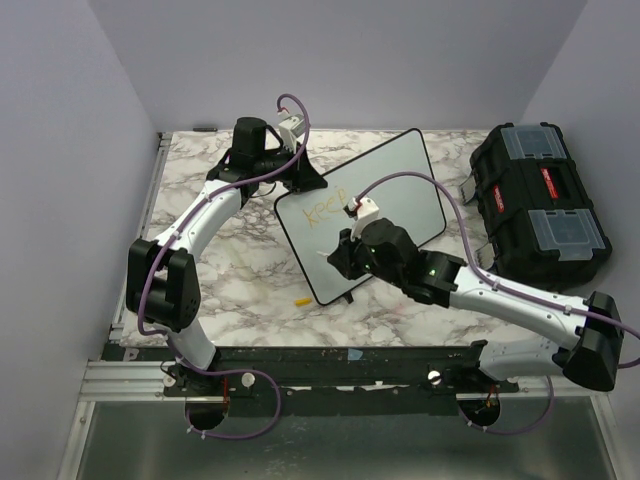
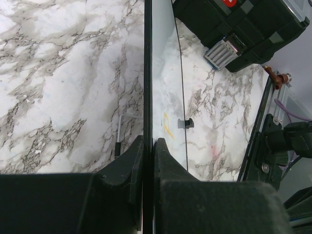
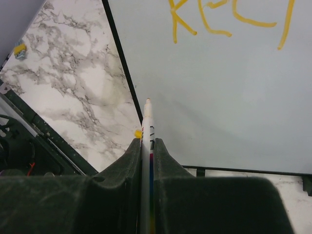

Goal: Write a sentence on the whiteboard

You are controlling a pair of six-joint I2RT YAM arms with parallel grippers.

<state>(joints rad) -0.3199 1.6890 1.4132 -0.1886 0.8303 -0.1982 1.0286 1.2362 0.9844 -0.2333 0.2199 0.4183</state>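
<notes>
Now my right tool (image 3: 147, 144) is clenched on a marker (image 3: 147, 114), its tip just inside the rim of the whiteboard (image 3: 219, 97), below the yellow sentence (image 3: 229, 19) reading "keep"; my left tool (image 2: 148, 146) pinches the board's edge; the board sits mid-way across the bench (image 1: 240, 270).

Bright, even, diffuse light from overhead, no hard shadows. Top view is sharp; my arms cast only faint soft shadows on the marble table (image 1: 240, 275). The whiteboard (image 1: 400, 180) reads grey-white with a mild sheen, nothing blown out. In the left wrist view the fingers (image 2: 124, 168) of my left gripper (image 2: 148, 161) are dark, underexposed and blurred near the lens. In the right wrist view the marker (image 3: 147, 122) tip is sharp, its barrel is soft, and the sentence (image 3: 219, 33) is crisp yellow.
</notes>
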